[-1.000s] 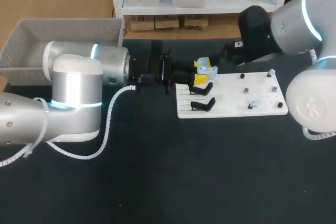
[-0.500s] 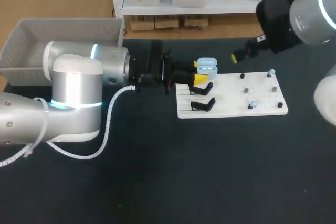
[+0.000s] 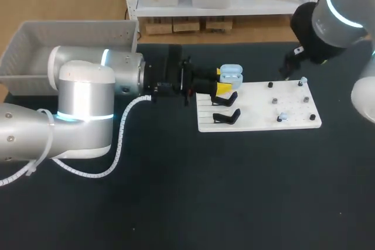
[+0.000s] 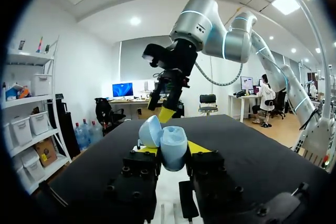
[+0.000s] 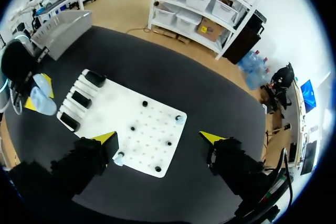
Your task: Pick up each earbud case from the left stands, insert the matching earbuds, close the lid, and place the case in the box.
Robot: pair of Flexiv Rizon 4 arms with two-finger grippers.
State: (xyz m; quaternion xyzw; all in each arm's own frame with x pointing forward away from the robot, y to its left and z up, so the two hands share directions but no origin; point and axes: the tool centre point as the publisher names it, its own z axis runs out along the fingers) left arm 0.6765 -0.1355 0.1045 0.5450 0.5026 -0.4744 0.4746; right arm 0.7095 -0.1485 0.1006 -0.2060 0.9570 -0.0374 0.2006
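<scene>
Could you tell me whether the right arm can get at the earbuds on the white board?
Probably yes: the right gripper hangs open above the white board, and nothing covers the earbuds.

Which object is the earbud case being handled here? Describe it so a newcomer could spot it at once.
Find the white board on the dark table and go to its left end, where the black stands sit. Just beyond them the left gripper has its jaws shut on the earbud case: the only pale blue rounded shell there, its lid hinged open.
</scene>
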